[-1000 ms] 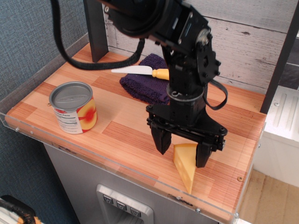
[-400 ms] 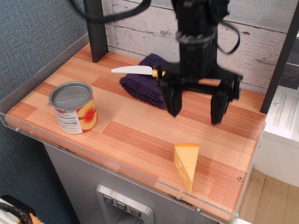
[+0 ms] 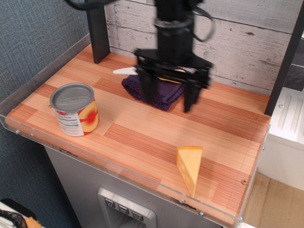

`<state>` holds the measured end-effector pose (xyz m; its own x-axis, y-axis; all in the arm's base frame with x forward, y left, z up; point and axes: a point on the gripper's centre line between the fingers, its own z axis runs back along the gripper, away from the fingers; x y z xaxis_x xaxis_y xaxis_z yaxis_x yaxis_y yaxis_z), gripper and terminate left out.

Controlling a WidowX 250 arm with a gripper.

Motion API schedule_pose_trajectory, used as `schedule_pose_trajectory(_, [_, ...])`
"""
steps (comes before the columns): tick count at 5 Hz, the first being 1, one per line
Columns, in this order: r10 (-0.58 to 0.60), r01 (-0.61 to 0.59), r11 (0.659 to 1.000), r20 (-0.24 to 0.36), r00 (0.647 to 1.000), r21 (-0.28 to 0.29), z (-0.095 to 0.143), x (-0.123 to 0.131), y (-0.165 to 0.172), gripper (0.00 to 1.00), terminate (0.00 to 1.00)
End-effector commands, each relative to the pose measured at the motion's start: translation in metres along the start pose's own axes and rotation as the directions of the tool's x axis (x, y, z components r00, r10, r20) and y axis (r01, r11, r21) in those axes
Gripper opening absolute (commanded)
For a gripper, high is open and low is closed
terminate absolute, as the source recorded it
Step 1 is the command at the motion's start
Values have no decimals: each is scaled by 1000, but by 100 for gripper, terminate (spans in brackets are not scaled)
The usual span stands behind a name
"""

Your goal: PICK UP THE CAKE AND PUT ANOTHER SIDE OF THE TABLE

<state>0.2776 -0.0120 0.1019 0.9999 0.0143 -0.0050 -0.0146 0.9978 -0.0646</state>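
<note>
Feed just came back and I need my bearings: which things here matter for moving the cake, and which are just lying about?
For the job:
- cake, near the front edge
- table
- tool, open, empty, raised over the cloth

Just lying about:
- can, front left
- purple cloth, at the back
- knife, resting on the cloth

Nothing I can read here. The can on my table wears a label with a white panel of fine print, but its lettering is too small to make out.
</note>
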Motion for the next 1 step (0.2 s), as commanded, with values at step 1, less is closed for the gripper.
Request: schedule_pose_trajectory(1, [87,-93,993,86,992,66,37,-21,63,100,100])
